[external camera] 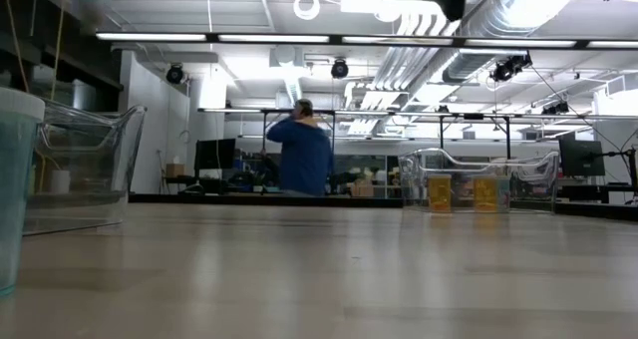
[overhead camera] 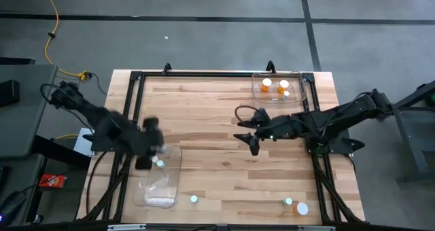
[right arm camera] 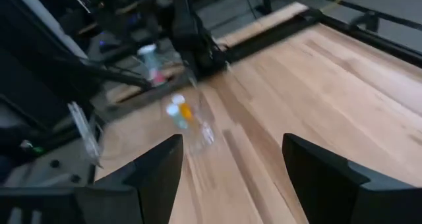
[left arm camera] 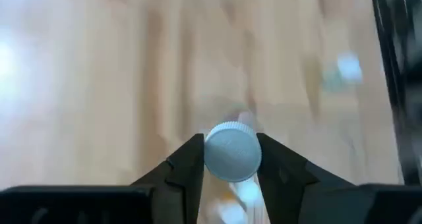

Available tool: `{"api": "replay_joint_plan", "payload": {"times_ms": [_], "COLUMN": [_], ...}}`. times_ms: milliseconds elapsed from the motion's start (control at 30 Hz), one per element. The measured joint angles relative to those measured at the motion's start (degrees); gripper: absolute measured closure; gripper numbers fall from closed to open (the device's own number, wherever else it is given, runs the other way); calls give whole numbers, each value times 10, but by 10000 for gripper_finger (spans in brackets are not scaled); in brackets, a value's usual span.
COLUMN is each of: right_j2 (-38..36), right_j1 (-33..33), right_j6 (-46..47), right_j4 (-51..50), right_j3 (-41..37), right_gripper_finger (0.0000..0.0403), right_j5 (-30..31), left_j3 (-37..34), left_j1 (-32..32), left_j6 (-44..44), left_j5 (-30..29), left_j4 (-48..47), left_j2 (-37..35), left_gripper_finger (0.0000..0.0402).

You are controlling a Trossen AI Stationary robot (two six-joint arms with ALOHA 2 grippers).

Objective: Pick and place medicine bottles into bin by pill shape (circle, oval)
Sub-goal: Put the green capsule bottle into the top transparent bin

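Left wrist view shows the left gripper point(left arm camera: 231, 161) clamping a white-capped bottle point(left arm camera: 232, 151) for binning; the right gripper point(right arm camera: 231, 165) gapes empty mid-frame.

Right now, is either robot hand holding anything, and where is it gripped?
The left hand grips a small white-capped bottle by its round cap. The right hand is open and holds nothing.
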Motion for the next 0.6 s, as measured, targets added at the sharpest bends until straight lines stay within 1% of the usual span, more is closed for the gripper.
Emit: {"api": "replay_joint_plan", "payload": {"times_ms": [67, 133, 233, 300, 400, 467, 600], "right_j2": [0, 2, 17, 30, 53, 71, 94], "right_j1": [-20, -40, -65, -77, -91, -100, -121], "right_j6": [-21, -38, -60, -98, -170, -204, -216], "right_j4": [20, 35, 27, 7, -22, -36, -44], "right_j3": [0, 0, 9, 27, 55, 69, 86], "right_gripper_finger": [151, 151, 151, 151, 150, 150, 150], "right_j5": [-29, -65, -101, -118, -121, -118, -110], "left_j3": [23, 35, 39, 39, 39, 39, 39], "left_j1": [54, 115, 205, 254, 305, 329, 354], "left_j6": [21, 66, 140, 185, 239, 259, 263], "left_j5": [-27, -23, 26, 62, 88, 104, 142], "left_j4": [2, 21, 101, 159, 243, 283, 344], "left_j2": [-12, -11, 3, 25, 69, 98, 150], "left_gripper_finger": [296, 296, 294, 294, 295, 295, 293]}}
